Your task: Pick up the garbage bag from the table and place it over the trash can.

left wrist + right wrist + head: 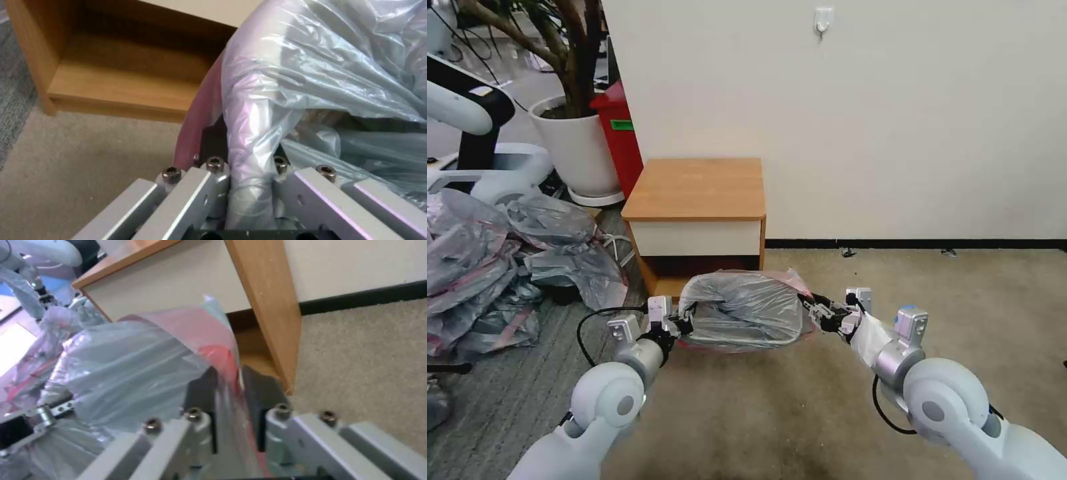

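Head view: my left claw point(684, 319) and right claw point(814, 308) each pinch an opposite edge of the garbage bag point(740, 308), stretched between them low over the carpet, just in front of the worktop point(697, 188).

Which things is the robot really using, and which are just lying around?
Using:
garbage bag
left gripper and right gripper, each pinching the bag's rim

Lying around:
heap of bags
red bin
potted plant
table
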